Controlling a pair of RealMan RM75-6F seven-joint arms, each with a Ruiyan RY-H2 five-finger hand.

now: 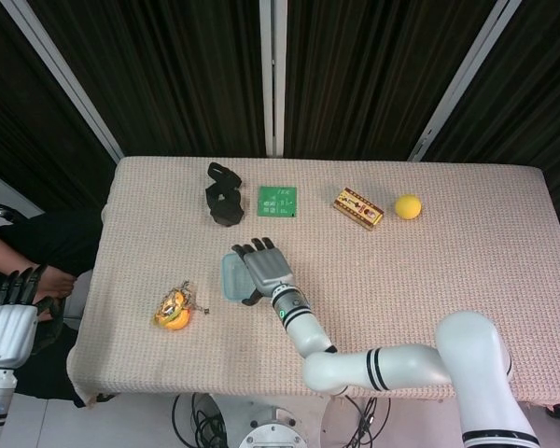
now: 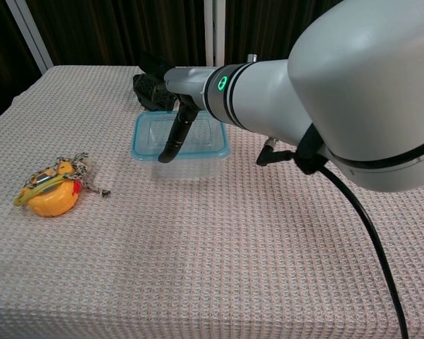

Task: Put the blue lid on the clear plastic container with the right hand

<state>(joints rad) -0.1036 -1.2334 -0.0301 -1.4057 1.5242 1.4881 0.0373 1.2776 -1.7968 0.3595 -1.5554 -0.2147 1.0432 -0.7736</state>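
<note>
The clear plastic container (image 2: 180,168) stands left of the table's middle with the blue lid (image 2: 147,150) lying flat on its rim. In the head view the lid (image 1: 230,277) shows partly under my right hand (image 1: 264,266), which lies over the container's right side with its fingers stretched out towards the far edge. In the chest view one dark finger (image 2: 175,138) slants down across the lid and touches it; the back of the hand and other dark fingers show beyond the forearm. My left hand (image 1: 9,322) hangs off the table at the lower left, fingers apart and holding nothing.
A yellow toy (image 1: 174,309) with a key ring lies left of the container. Along the far side sit a black object (image 1: 223,197), a green card (image 1: 277,201), a snack box (image 1: 358,208) and a yellow ball (image 1: 408,206).
</note>
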